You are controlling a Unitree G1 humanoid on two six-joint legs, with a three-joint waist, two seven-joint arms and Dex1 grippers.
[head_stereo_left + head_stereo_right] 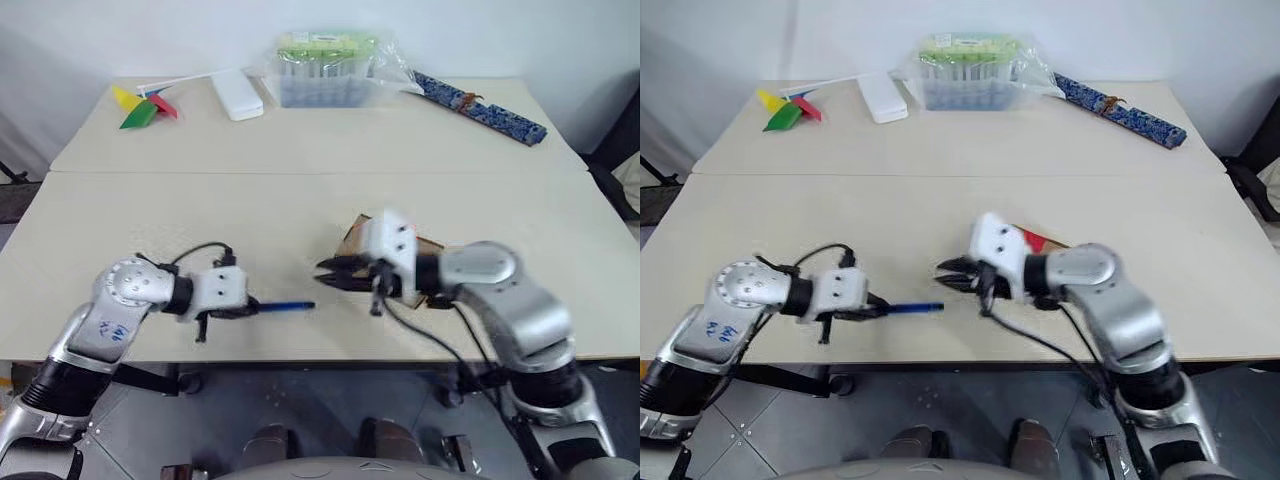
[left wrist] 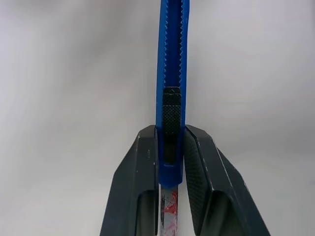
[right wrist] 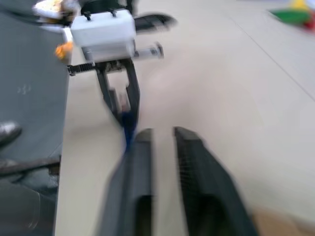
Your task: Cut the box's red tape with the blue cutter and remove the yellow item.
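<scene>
So the left gripper (image 1: 248,308) sat in the lower left of the head view, fingers clamped tight on the blue cutter (image 1: 290,306), which stuck out level toward the middle of the frame. The left wrist view made that grip really clear: both black fingers (image 2: 140,187) pressed against the sides of the blue handle, with a bit of metal blade smeared red down between them.

The right gripper (image 1: 335,272) was just right of centre, pointing left at the cutter's tip with a small gap between the two. Its fingers stood slightly apart in the right wrist view and had nothing in them, just bare table showing in the slot.

The box (image 1: 355,237) was mostly hidden behind the right wrist, a brown corner poking out at centre right. In the right eye view a bit of the red tape (image 1: 1037,241) peeked out from behind the same wrist.

Further back, along the top of the frame, there was a paper pinwheel (image 1: 140,108) at upper left, a white block (image 1: 237,95), a clear tub with a green lid (image 1: 328,68) and a long blue patterned strip (image 1: 480,106) at upper right, all on the beige table (image 1: 300,140).
</scene>
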